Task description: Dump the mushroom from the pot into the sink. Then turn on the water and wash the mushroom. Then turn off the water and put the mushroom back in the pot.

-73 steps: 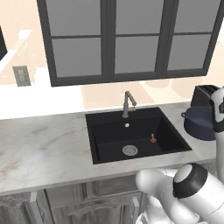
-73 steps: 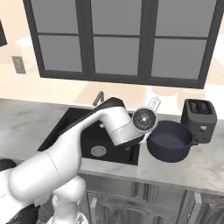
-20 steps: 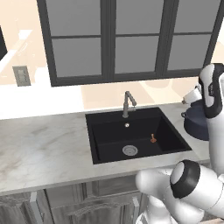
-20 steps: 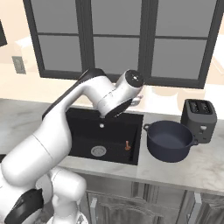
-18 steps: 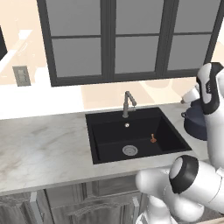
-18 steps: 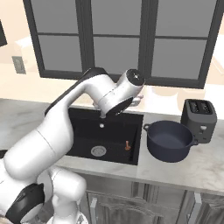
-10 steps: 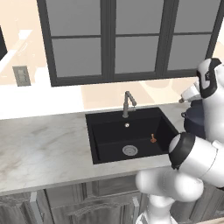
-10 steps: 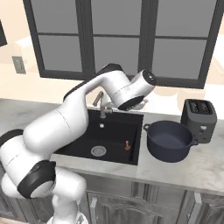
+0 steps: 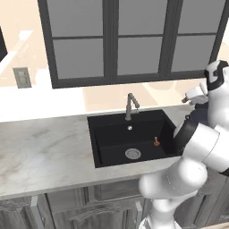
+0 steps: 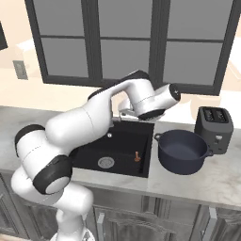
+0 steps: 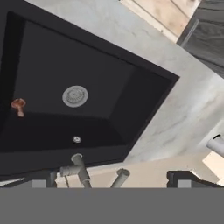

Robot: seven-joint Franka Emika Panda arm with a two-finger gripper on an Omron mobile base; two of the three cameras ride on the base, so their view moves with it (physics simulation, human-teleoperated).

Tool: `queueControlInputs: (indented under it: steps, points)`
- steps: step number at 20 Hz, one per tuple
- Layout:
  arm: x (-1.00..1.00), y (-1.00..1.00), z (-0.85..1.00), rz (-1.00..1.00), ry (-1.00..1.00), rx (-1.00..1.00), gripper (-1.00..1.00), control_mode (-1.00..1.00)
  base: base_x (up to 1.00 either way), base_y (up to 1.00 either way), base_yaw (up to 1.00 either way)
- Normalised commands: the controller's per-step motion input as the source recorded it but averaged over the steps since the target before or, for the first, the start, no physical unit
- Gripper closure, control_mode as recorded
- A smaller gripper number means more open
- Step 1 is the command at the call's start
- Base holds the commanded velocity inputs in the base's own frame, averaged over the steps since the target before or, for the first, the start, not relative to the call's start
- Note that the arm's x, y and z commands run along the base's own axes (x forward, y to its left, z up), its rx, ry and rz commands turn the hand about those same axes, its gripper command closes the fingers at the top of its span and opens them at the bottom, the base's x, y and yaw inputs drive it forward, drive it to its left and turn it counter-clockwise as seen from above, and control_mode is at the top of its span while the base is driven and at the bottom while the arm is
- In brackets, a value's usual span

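Observation:
The matte-black sink (image 9: 107, 139) (image 10: 124, 141) (image 11: 131, 96) holds the tiny reddish-brown mushroom (image 9: 156, 142) (image 10: 137, 156) (image 11: 18, 106), which lies near its right wall, apart from the steel drain (image 11: 75, 96). The dark navy pot (image 10: 182, 150) stands upright and looks empty on the counter right of the sink; the arm hides most of it in the left base view. My gripper (image 11: 111, 180) is open wide with nothing between its fingers. It hovers above the sink's back edge, over the grey faucet (image 9: 130, 105) (image 11: 80, 169).
A black slotted toaster (image 10: 215, 123) stands behind the pot at the right. Marble counter (image 9: 44, 152) stretches left of the sink. Dark-framed glass cabinets hang above the faucet. My own arm (image 10: 84, 127) arches over the sink's left half.
The arm has swung away from the pot toward the faucet at the back of the sink. Pot and mushroom have stayed where they were. The gripper has stayed open.

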Motion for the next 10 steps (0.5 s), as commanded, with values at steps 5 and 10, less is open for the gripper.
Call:
queueControlInputs:
  steps: [5,10]
  points:
    - [0.29,0.42,-0.18,-0.26,0.0,0.0,-1.0,-1.0,0.0,0.0,0.0]
    - [0.42,0.51,-0.13,-0.22,0.0,0.0,-1.0,-1.0,0.0,0.0,0.0]
